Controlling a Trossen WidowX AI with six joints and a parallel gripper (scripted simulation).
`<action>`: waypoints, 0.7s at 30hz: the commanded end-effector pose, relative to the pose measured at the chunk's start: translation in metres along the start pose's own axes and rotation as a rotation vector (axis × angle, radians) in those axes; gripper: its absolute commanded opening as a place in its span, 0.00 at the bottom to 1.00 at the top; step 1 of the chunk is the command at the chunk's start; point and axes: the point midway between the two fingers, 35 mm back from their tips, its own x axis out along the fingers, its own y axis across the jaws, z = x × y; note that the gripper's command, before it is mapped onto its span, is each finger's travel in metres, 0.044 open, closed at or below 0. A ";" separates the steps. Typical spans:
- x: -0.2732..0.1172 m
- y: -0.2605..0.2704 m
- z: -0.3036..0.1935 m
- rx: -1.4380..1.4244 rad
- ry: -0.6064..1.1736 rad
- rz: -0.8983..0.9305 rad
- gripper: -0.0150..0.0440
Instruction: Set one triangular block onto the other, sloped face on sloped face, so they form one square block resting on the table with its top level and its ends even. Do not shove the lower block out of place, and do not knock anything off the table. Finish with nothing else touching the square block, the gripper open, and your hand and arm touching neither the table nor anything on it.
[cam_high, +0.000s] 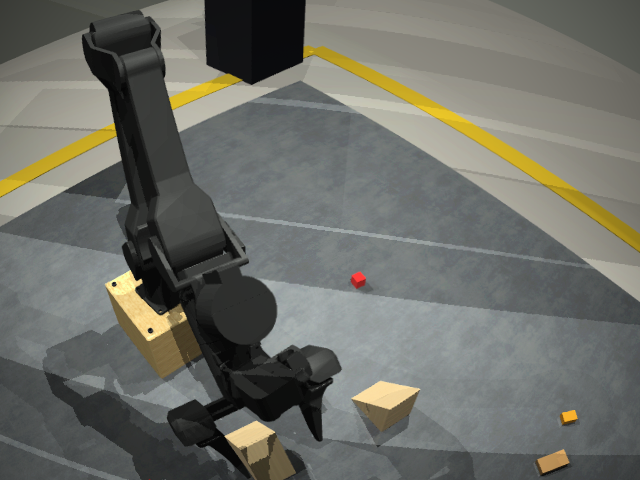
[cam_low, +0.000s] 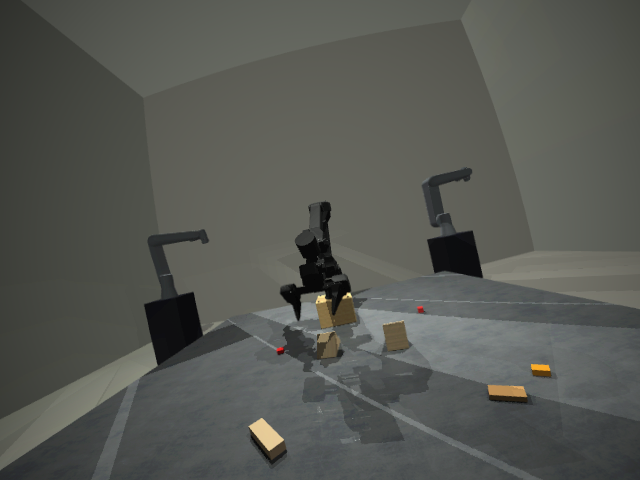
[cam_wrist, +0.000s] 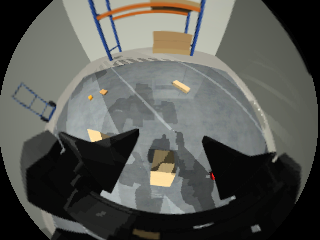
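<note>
My gripper (cam_high: 283, 458) (cam_low: 315, 316) (cam_wrist: 172, 136) is wide open and empty. Its fingertips hang above one pale wooden triangular block (cam_high: 251, 435) (cam_low: 326, 346) (cam_wrist: 163, 178), which stands on the table between and below them. The left finger in the top view overlaps this block's edge in the picture; contact cannot be told there. The other triangular block (cam_high: 387, 395) (cam_low: 395, 335) (cam_wrist: 94, 135) stands apart on the table, to the right in the top and exterior views. In the wrist view a finger hides part of it. The two blocks do not touch.
A red cube (cam_high: 358, 280) (cam_low: 420, 309), another red cube (cam_low: 280, 350), an orange block (cam_high: 568, 417) (cam_low: 540, 369), a brown block (cam_high: 552, 461) (cam_low: 507, 393) and a pale oblong block (cam_low: 267, 439) (cam_wrist: 181, 86) lie around. The arm stands on a wooden base (cam_high: 155, 356).
</note>
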 end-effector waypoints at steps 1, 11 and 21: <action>-0.025 0.001 0.017 -0.007 -0.015 0.005 1.00; -0.029 0.000 0.002 0.437 0.006 0.000 1.00; -0.047 0.000 -0.031 1.420 0.057 -0.047 1.00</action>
